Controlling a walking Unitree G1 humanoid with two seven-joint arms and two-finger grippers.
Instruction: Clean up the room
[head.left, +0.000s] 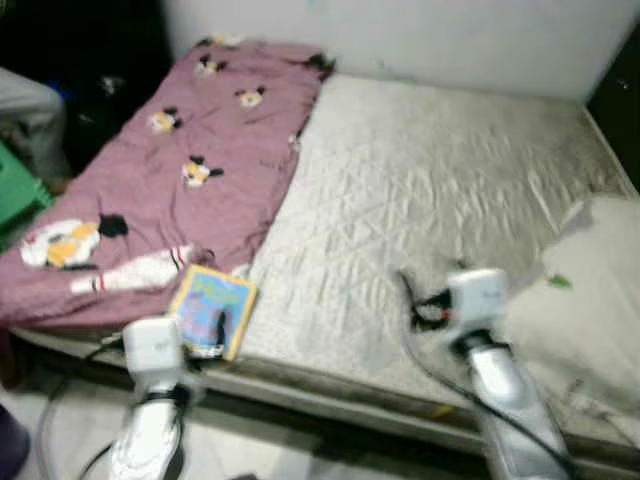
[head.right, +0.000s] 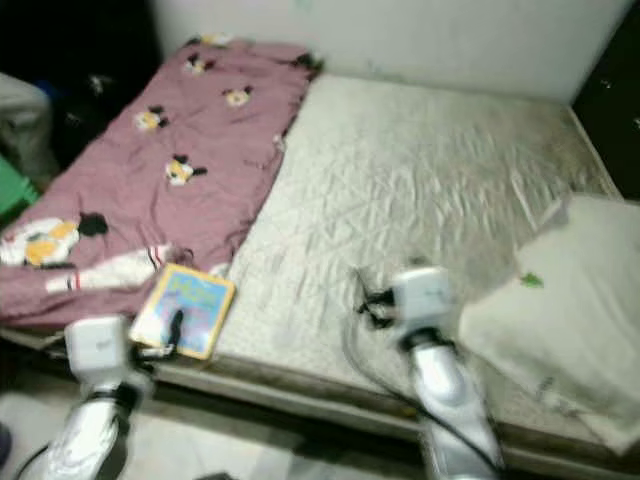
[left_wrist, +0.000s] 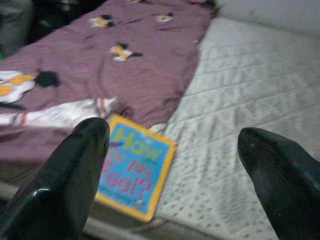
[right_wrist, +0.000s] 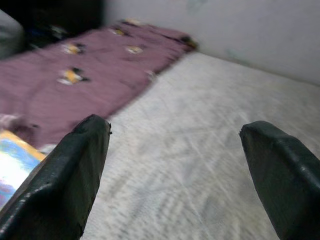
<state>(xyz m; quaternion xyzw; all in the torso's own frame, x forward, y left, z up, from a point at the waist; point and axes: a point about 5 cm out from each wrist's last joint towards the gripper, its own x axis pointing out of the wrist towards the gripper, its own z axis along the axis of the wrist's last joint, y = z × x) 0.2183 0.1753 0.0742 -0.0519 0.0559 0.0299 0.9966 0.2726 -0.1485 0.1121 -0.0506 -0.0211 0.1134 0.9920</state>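
Left gripper (left_wrist: 172, 145) spread wide near yellow-edged blue picture book (head.left: 211, 310) beside mauve cartoon-print blanket (head.left: 200, 160); right gripper (right_wrist: 175, 145) likewise agape over quilted grey mattress (head.left: 420, 190).

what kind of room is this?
Most likely a bedroom: a bare quilted mattress against the wall, a maroon cartoon-print blanket spread over its left side, a white pillow on the right, and a children's book at the edge.

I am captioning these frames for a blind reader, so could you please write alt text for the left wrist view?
The left gripper, its two black fingers spread wide, points at a yellow-edged children's book lying at the near edge of a bed. A purple blanket with cartoon figures lies behind the book, beside the bare quilted mattress.
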